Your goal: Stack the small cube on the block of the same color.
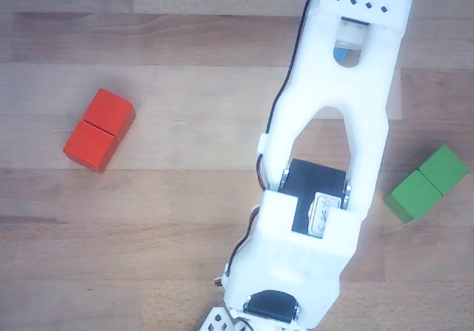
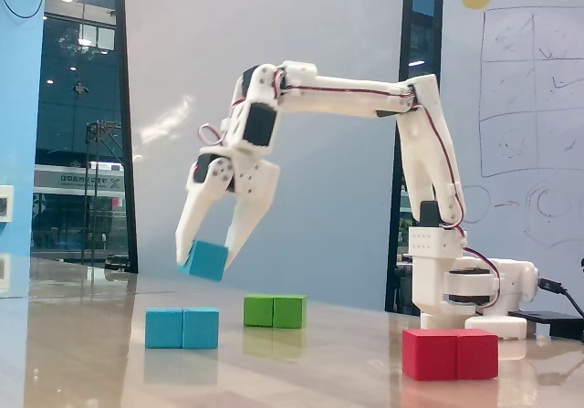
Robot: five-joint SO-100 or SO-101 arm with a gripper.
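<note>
In the fixed view my gripper is shut on the small light-blue cube and holds it tilted in the air. It hangs a little above and slightly to the right of the blue two-cube block, which lies flat on the table; the two do not touch. In the other view the arm covers the gripper, the cube and the blue block. Only a sliver of blue shows through an opening in the arm, and I cannot tell which of the two it is.
A green block lies behind the blue block. A red block lies nearer the camera, in front of the arm's base. The table is wood.
</note>
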